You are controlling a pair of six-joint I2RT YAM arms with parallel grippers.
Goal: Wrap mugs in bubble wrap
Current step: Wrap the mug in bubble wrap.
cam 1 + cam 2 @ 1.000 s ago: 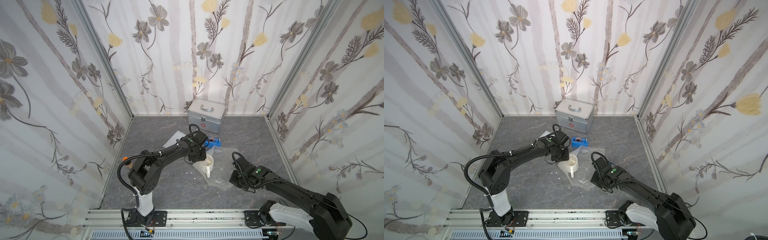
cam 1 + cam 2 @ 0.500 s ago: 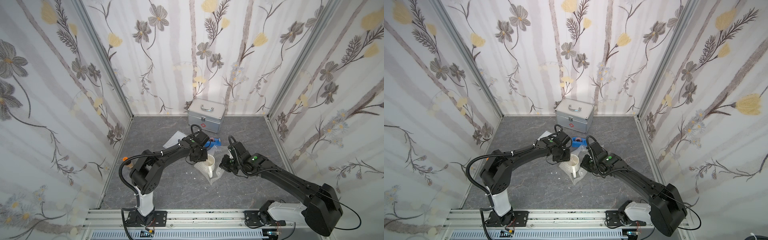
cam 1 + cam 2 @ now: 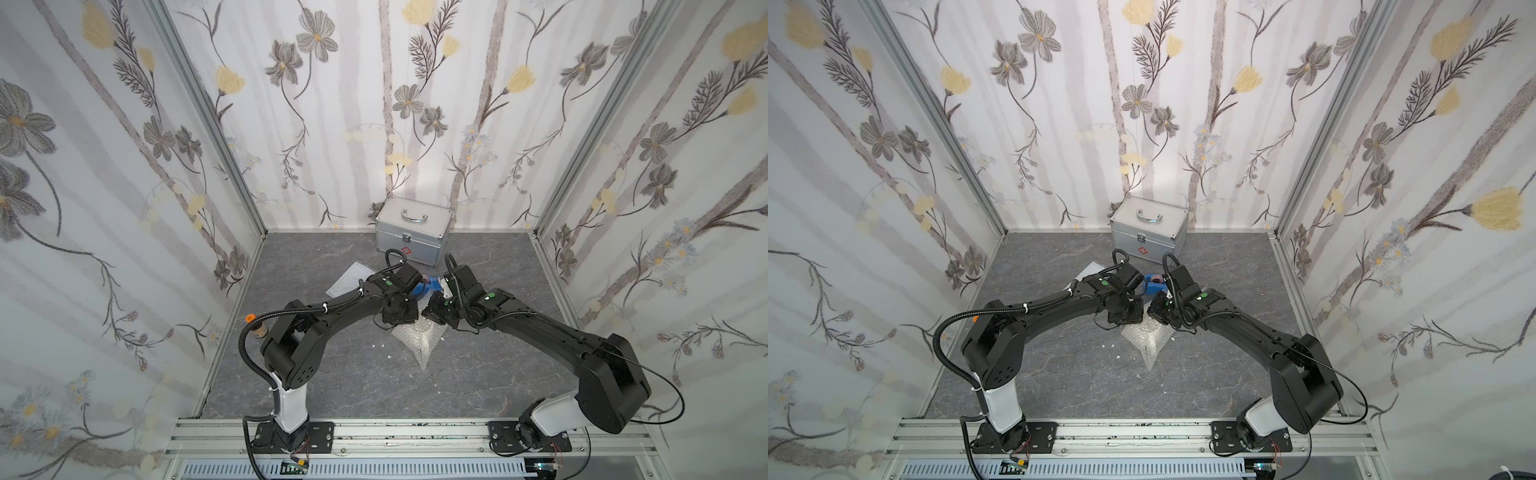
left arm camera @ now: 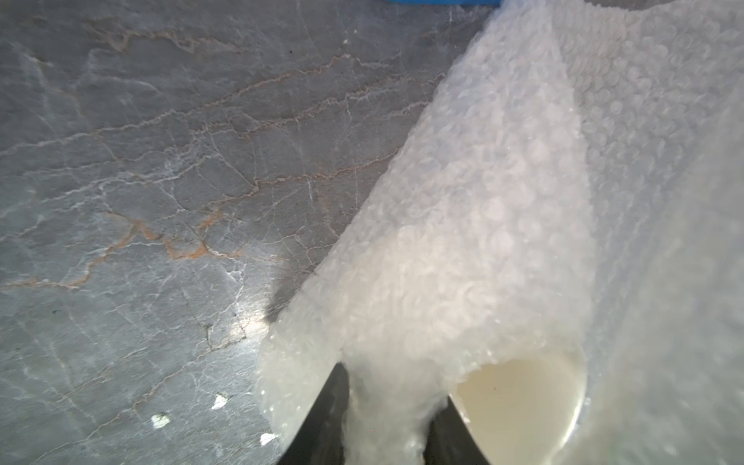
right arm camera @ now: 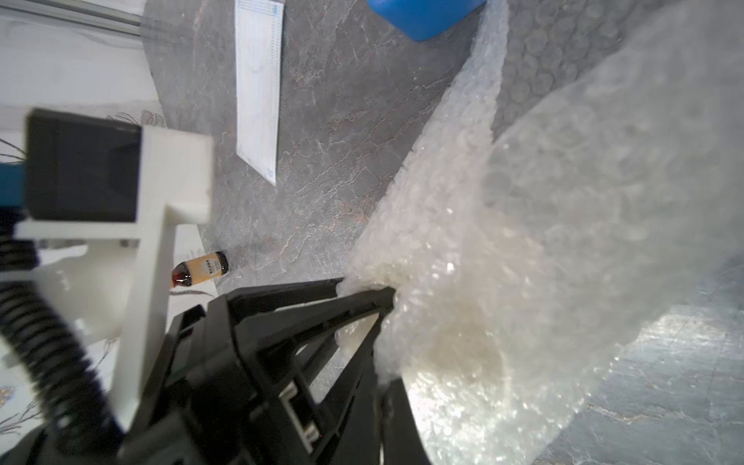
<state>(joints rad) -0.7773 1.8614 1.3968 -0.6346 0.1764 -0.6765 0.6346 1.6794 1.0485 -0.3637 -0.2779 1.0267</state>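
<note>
Cream-white shiny round mug (image 4: 519,402) low right in the left wrist view, half under the clear bumpy plastic bubble wrap (image 4: 483,201). Left pincer (image 4: 386,386) clamped on the mug's rim. Right pincer (image 3: 433,312) just beside, to the right in a top view, pinched tight on the wrap. Next pull likely toward the frame's left.

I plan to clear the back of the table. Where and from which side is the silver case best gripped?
Probably by the handle on its lid, from above, jaws across the bar. The silver case stands upright with the lid up, and its flat walls look too wide for jaws.
</note>
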